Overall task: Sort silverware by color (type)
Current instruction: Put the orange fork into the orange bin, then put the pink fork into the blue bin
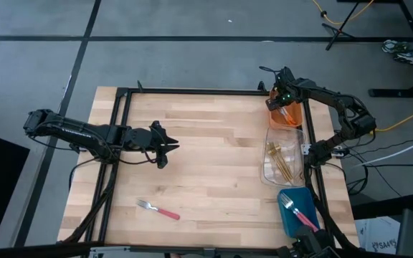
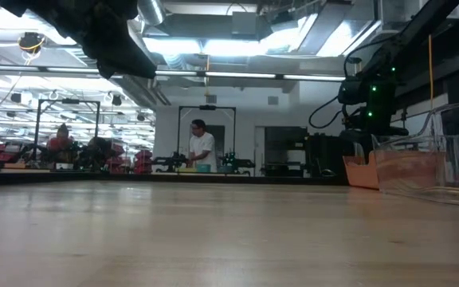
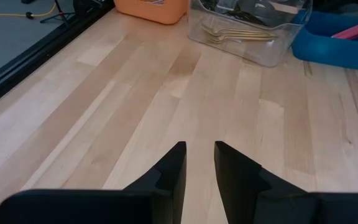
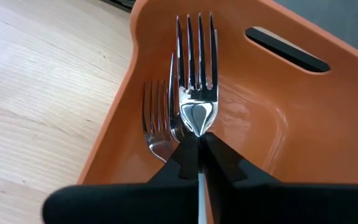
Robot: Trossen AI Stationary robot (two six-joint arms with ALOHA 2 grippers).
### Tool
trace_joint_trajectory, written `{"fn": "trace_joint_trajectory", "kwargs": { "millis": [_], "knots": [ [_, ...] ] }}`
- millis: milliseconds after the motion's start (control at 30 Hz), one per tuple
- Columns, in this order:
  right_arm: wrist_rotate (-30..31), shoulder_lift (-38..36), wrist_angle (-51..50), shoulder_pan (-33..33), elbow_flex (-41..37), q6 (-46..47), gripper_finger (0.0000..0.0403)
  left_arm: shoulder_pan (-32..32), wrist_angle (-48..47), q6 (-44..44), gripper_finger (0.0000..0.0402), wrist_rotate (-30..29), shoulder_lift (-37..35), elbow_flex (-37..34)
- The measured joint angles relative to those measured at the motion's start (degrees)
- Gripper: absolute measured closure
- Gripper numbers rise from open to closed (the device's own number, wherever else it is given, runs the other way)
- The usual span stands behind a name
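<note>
Dropping silver fork [image 4: 197, 68] into orange bin [image 4: 278, 124]: right gripper [image 4: 199, 144] jaws clamped on fork neck, over bin; low enough, release now. Left gripper [image 3: 199, 165] jaws parted, empty, mid-worktop. Pink fork [image 1: 158, 210] left out.

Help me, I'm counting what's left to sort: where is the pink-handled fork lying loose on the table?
In the high view the pink-handled fork lies on the bare wood near the front edge, left of the blue bin.

You are looking straight down overhead, level across the counter [image 1: 206, 158], and closely past each hand.
</note>
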Motion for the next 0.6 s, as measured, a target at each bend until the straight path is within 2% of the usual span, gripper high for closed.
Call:
{"fn": "trace_joint_trajectory", "kwargs": {
  "millis": [367, 600],
  "knots": [
    [-1.1, 0.0, 1.2, 0.0, 0.1, 0.1, 0.0344, 0.0, 0.0, 0.0, 0.0324, 0.0, 0.0, 0.0],
    [-1.1, 0.0, 1.2, 0.0, 0.1, 0.1, 0.0336, 0.0, 0.0, 0.0, 0.0324, 0.0, 0.0, 0.0]
  ]
}}
